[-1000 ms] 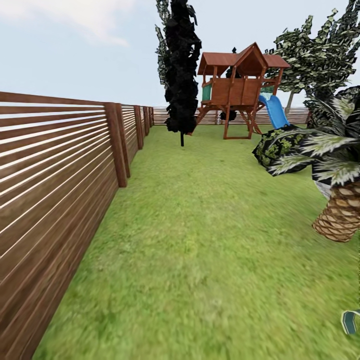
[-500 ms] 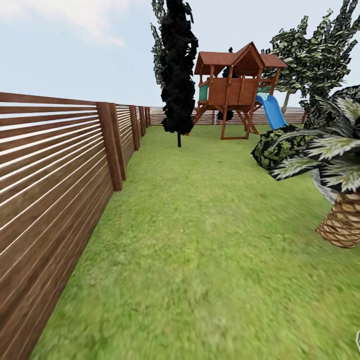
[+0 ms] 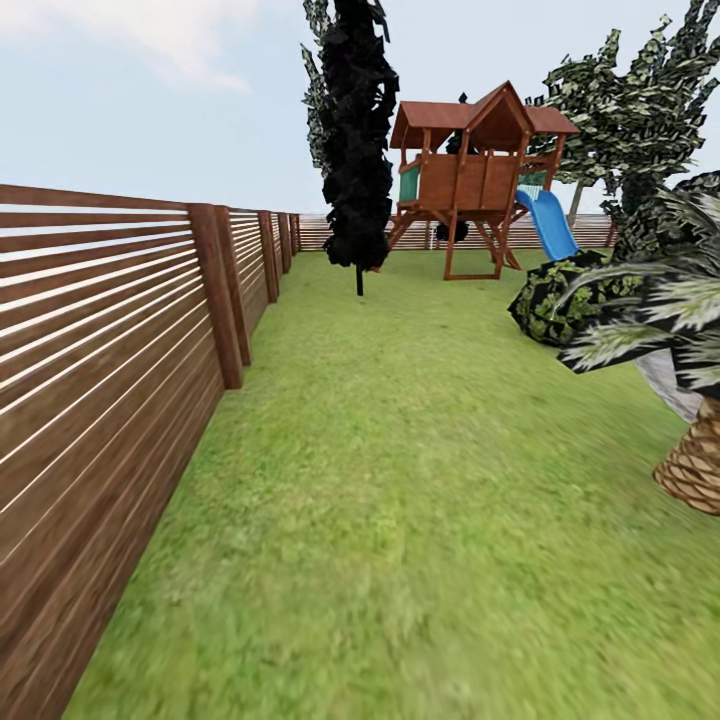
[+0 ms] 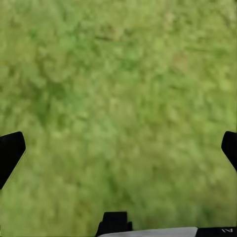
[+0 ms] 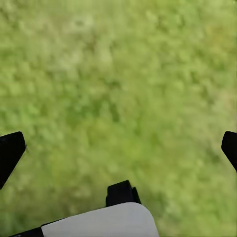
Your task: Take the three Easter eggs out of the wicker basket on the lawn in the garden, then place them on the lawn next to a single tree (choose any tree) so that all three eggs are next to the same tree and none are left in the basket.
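Observation:
The lawn [image 3: 420, 480] of short mottled green grass stretches ahead of me between a fence and some plants. The Easter eggs, the wicker basket and the thick-trunked tree are out of view. In the left wrist view my left gripper [image 4: 118, 150] hangs open over bare grass, its dark fingertips [image 4: 10, 150] far apart. The right wrist view has my right gripper [image 5: 118, 150] open as well, fingertips [image 5: 10, 150] spread wide, with nothing between them but grass [image 5: 123, 89].
A brown slatted wooden fence [image 3: 100, 340] runs along the left. A dark cypress-like tree [image 3: 358, 130] and a wooden playhouse [image 3: 475, 170] with a blue slide [image 3: 548, 222] stand far ahead. A short palm with a scaly trunk [image 3: 695, 465] and a bush [image 3: 560, 295] crowd the right.
The whole head view has shifted, so the camera has moved: the palm now sits farther right and lower. A small object at the bottom right corner has left the picture.

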